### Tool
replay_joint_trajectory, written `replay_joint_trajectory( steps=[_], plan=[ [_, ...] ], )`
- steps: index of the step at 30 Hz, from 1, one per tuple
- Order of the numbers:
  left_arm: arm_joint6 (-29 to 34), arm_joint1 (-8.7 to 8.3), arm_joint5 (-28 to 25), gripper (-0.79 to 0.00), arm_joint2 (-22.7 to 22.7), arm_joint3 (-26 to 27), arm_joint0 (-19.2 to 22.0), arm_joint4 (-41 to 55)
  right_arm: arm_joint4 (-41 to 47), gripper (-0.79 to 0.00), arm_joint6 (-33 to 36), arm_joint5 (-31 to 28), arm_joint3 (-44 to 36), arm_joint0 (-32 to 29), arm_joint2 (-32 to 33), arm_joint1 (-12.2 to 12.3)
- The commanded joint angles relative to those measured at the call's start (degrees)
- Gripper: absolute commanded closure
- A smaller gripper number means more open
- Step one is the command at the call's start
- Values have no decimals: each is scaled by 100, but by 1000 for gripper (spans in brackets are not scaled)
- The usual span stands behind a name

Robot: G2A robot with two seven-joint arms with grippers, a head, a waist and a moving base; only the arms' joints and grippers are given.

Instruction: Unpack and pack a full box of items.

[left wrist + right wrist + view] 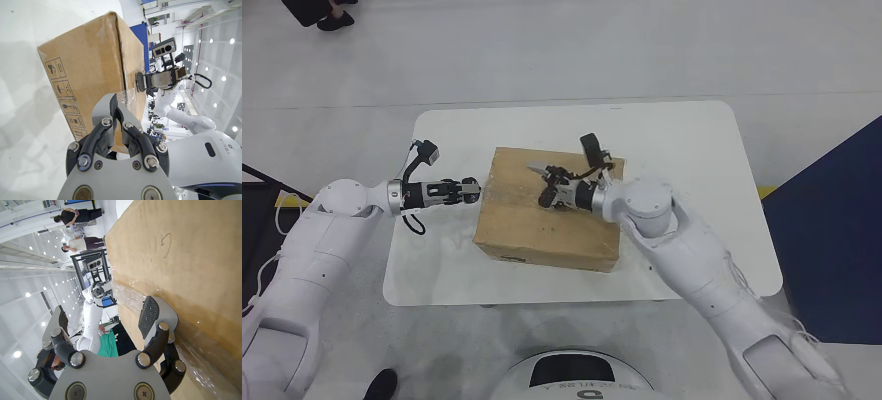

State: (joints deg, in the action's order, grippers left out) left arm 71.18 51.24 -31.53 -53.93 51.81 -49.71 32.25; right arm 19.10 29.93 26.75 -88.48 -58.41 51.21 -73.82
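Table: white (442, 270), seen from above; sealed box (542, 225) at its middle.
Left pincer: in the left wrist view (114, 100), closed tight at the box side facing the table's left edge, by loose tape (128, 96); whether it nips the tape is unclear.
Right pincer: in the right wrist view (105, 306), wide open, one pad on the top seam, holding nothing.
Risk: tape may tear or slip; a hard pull could drag the box.

White surface (692, 150) on a pale grey floor (542, 50), with a dark blue panel (832, 220) to its right. Rows of round ceiling lights (224, 78) brighten the white hall beyond.
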Motion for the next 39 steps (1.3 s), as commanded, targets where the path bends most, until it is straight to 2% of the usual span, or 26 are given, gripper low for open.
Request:
replay_joint_trajectory(
  steps=[1, 10, 11, 12, 13, 14, 16, 17, 26, 33, 39],
  plan=[
    [0, 0, 0, 0, 0, 0, 0, 0, 41, -785, -83, 27, 70, 109, -108, -49],
    [0, 0, 0, 0, 0, 0, 0, 0, 249, -785, -318, 140, 401, 537, -572, -290],
    [-148, -2, 26, -62, -27, 33, -33, -19, 276, -785, -339, 141, 436, 562, -598, -310],
    [-251, -16, 33, -222, -85, 44, -62, -32, 297, -785, -360, 141, 464, 583, -621, -329],
    [-301, -36, 33, -305, -147, 41, -88, -59, 318, -785, -380, 140, 485, 600, -639, -347],
    [-342, -60, 25, -351, -216, 11, -109, -101, 349, -785, -396, 133, 500, 609, -651, -363],
    [-363, -99, 50, -739, -335, -73, -164, -101, 391, -785, -441, 126, 517, 623, -670, -391],
    [-392, -115, 55, -785, -386, -133, -182, -128, 404, -785, -458, 128, 519, 632, -682, -405],
    [-363, -91, 54, -785, -452, -253, -301, -140, 548, -785, -664, 301, 647, 872, -941, -599],
    [-286, -53, -27, -785, -483, -360, -326, -102, 803, -785, -1164, 364, 1007, 1154, -1179, -857],
    [-174, -51, -112, -785, -592, -540, -310, -36, 1070, -785, -1244, 335, 1421, 1437, -1409, -1099]
  ],
)
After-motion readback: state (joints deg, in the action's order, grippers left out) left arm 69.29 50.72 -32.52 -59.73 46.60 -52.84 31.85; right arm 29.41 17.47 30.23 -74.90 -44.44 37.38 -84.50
